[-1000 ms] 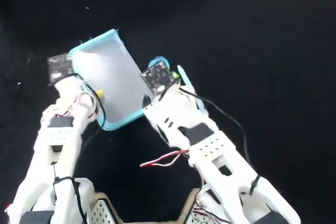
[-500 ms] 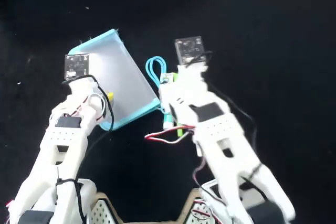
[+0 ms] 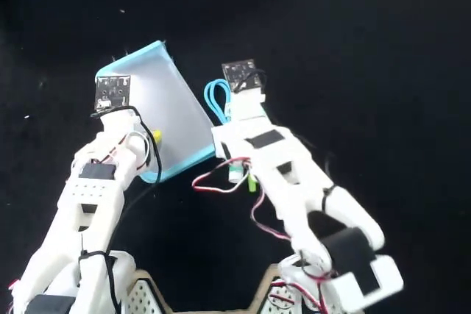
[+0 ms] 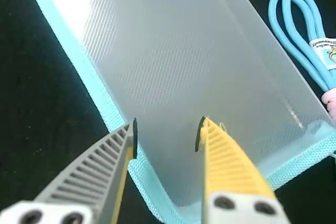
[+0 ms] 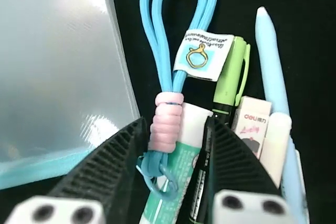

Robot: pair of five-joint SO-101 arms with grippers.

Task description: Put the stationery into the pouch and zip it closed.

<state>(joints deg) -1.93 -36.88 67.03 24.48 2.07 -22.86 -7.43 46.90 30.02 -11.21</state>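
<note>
The clear pouch (image 3: 151, 104) with a teal border lies flat at the left of the black table. My left gripper (image 4: 165, 136) hangs open over the pouch's (image 4: 178, 66) near edge, its grey finger above the teal border and its yellow finger above the clear face. My right gripper (image 5: 176, 140) is open and low over the stationery, its black fingers on either side of the blue cord's (image 5: 176, 24) pink collar and a white-green glue stick (image 5: 176, 187). Beside them lie a black pen (image 5: 202, 182), a green highlighter (image 5: 231, 77), an eraser (image 5: 252, 121) and a light-blue pen (image 5: 270, 61).
The right arm (image 3: 272, 159) covers most of the stationery in the high view, where the blue cord loop (image 3: 215, 97) and the glue stick's end (image 3: 237, 173) stick out. The black table (image 3: 368, 71) stretches far to the right and back.
The right arm swung right and then back a little, ending over the cord and stationery. The left arm moved to the right, over the pouch. The pouch barely shifted.
</note>
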